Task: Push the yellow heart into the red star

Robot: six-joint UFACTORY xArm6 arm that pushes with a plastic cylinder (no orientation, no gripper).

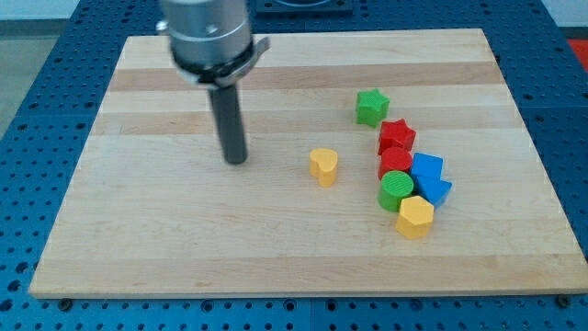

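Observation:
The yellow heart (pixel 322 166) stands alone near the board's middle. The red star (pixel 396 137) lies to its right and slightly up, a gap apart from it. My tip (pixel 236 161) rests on the board well to the left of the yellow heart, at about the same height in the view, not touching any block. The rod rises from it to the arm's grey mount at the view's top.
A green star (pixel 372 107) sits above the red star. Below the red star cluster a red block (pixel 394 163), a green cylinder (pixel 396 191), two blue blocks (pixel 428 169) (pixel 435 191) and a yellow hexagon (pixel 414 216). The wooden board (pixel 184 248) lies on a blue perforated table.

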